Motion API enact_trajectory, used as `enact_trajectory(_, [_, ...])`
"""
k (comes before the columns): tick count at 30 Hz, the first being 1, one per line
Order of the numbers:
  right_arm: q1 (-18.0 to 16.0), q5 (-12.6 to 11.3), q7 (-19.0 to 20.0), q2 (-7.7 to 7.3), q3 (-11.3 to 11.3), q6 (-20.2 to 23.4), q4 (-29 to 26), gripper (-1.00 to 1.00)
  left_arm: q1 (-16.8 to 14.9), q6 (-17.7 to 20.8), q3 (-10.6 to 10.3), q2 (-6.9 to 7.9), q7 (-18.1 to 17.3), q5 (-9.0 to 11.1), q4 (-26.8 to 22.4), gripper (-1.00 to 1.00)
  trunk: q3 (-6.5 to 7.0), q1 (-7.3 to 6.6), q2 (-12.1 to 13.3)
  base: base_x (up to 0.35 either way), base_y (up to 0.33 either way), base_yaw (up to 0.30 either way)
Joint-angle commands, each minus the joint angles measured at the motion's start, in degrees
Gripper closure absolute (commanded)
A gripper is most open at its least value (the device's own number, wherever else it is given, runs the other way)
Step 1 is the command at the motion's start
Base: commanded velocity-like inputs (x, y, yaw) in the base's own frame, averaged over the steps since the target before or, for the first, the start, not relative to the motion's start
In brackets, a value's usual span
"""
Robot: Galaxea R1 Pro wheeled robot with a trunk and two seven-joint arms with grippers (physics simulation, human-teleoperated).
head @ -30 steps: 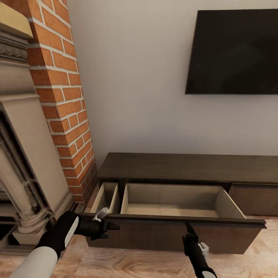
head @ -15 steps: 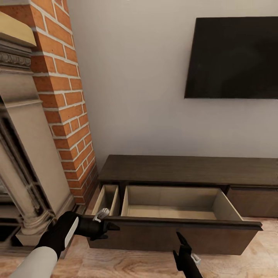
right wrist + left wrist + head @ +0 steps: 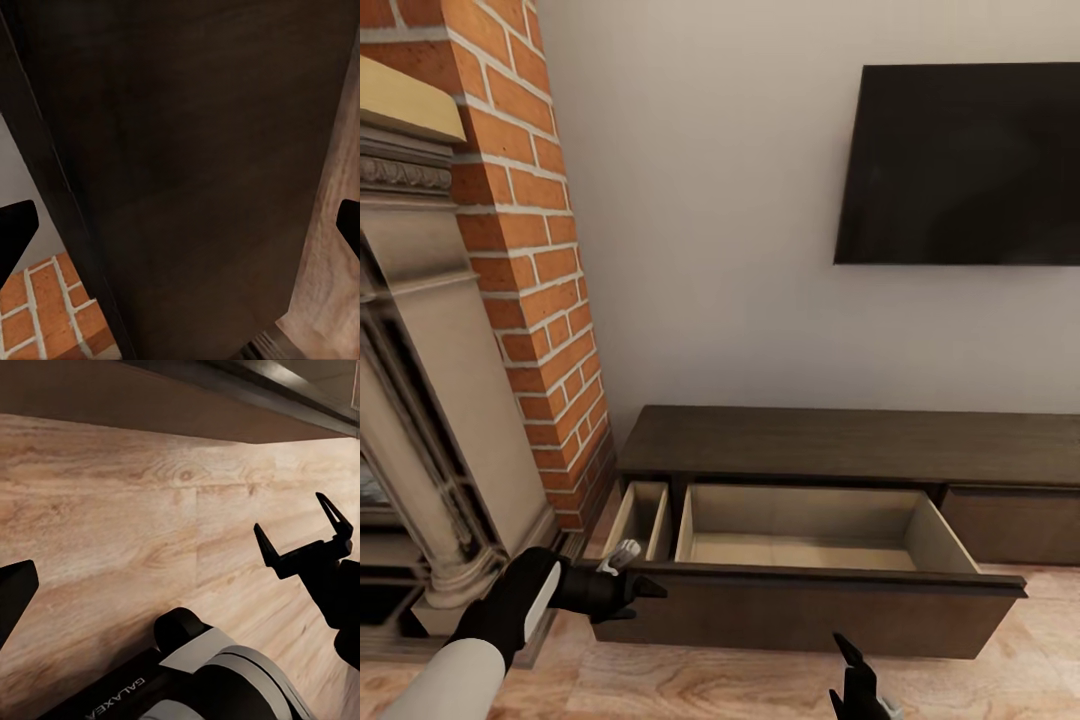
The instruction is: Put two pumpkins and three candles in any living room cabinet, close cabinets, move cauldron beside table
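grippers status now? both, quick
Left gripper: open, empty, beside the pulled-out drawer.
Right gripper: open, empty, low in front of the drawer.

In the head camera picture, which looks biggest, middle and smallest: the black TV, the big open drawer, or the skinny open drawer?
1. TV, which looks biggest, though it runs off the picture's edge.
2. Wide open drawer, only slightly smaller, and nearer the camera, so this ranking is unsure.
3. Narrow open drawer, clearly the smallest.
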Motion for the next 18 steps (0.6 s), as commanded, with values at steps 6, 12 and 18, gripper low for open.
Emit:
enact_trajectory(6, [-0.01, -0.55, -0.05, -0.04, -0.29, 0.62, 0.09, -1.00, -0.03, 0.39, 0.08, -0.01, -0.24, -0.25, -0.02, -1.00, 1.03, -1.33, 2.40, 0.000, 0.000, 0.000])
enact_trajectory(12, [-0.01, -0.51, -0.05, -0.07, -0.31, 0.56, 0.02, -1.00, -0.03, 0.39, -0.01, -0.08, -0.24, -0.26, -0.02, -1.00, 2.10, -2.65, 4.80, 0.000, 0.000, 0.000])
enact_trajectory(18, [-0.01, -0.51, 0.04, 0.01, -0.31, 0.55, 0.01, -1.00, -0.03, 0.39, -2.82, -0.08, -0.30, -0.18, -0.02, -1.00, 3.18, -3.97, 7.21, 0.000, 0.000, 0.000])
